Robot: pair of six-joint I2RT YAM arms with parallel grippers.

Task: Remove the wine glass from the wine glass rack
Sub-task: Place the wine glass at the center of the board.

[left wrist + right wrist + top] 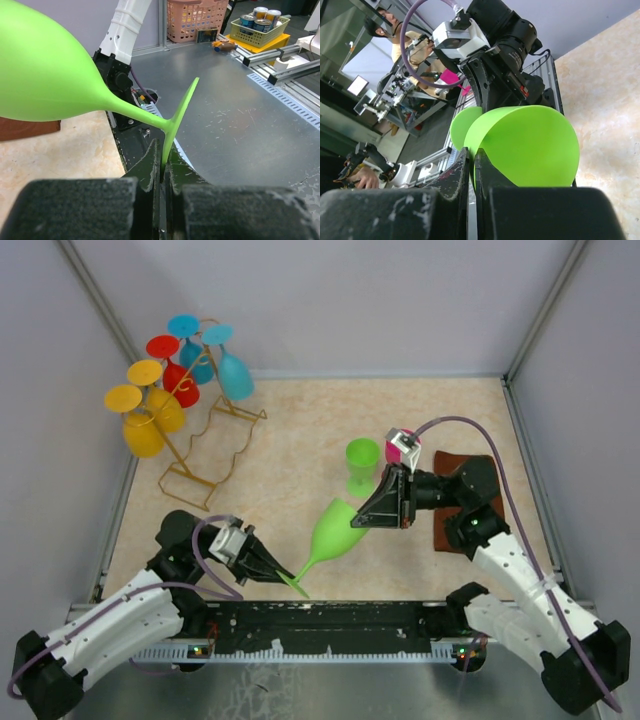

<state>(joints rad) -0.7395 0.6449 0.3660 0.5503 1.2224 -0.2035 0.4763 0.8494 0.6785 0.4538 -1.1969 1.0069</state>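
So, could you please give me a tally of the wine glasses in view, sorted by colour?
Yellow wine glasses: 2
Red wine glass: 1
Blue wine glasses: 2
Green wine glasses: 2
Pink wine glass: 1
Total: 8

The beige speckled surface (300,440) carries the golden wire wine glass rack (215,445), standing on its wavy base in the far left corner. A small green glass (361,466) stands upright near the middle, and a brown mat (440,532) lies towards the right edge
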